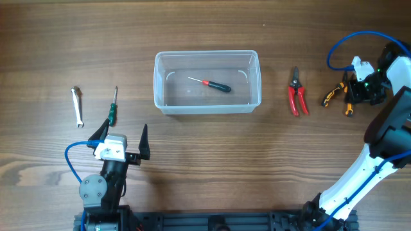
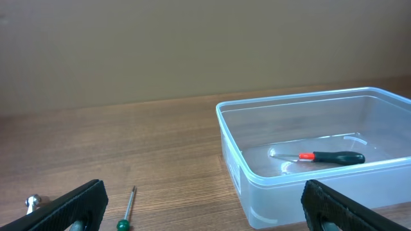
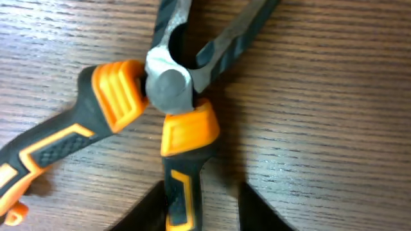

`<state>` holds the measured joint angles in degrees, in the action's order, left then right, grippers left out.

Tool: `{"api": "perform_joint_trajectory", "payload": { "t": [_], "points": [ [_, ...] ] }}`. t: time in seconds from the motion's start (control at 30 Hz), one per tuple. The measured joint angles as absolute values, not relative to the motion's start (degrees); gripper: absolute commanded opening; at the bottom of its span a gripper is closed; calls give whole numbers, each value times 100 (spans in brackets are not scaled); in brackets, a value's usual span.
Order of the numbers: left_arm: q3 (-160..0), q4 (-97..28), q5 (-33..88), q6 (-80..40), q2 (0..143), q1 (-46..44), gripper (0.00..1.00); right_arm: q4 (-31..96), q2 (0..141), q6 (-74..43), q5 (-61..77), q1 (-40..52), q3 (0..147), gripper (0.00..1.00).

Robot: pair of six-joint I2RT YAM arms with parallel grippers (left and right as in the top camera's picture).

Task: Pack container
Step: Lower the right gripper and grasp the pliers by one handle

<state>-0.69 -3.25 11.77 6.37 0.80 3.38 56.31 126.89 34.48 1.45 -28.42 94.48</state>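
Note:
The clear plastic container [image 1: 162, 102] stands at the table's middle and holds a red-and-black-handled screwdriver [image 1: 215, 85]. It also shows at the right of the left wrist view [image 2: 239, 168], with the screwdriver [image 2: 327, 157] inside. My left gripper [image 1: 122, 138] is open and empty, near the front left, short of the container. My right gripper [image 1: 357, 90] is at the far right, low over orange-and-black pliers [image 1: 335, 95]. In the right wrist view its open fingers [image 3: 202, 187] straddle one handle of the pliers [image 3: 115, 96]; the left finger touches it and the right is apart.
A green-handled screwdriver [image 1: 113, 108] and a small silver wrench [image 1: 77, 106] lie left of the container; both show in the left wrist view, screwdriver [image 2: 127, 212] and wrench [image 2: 33, 203]. Red-handled cutters [image 1: 297, 95] lie between the container and the orange pliers.

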Motion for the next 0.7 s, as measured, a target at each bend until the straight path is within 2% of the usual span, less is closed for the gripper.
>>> {"api": "perform_joint_trajectory", "payload": {
  "t": [0.13,0.27,0.37,0.7],
  "points": [
    [-69,-325,1177,637,80,338,100,5629,12689,3435,148,-2842,9448,24],
    [-69,-325,1177,637,80,338,100,5586,12689,3424,148,-2842,9445,10],
    [-69,-325,1177,637,80,338,100,5513,12689,3365,152,-2842,9445,4],
    [-69,-325,1177,637,80,338,100,5664,12763,3260,217,-2842,9859,4]
  ]
}}
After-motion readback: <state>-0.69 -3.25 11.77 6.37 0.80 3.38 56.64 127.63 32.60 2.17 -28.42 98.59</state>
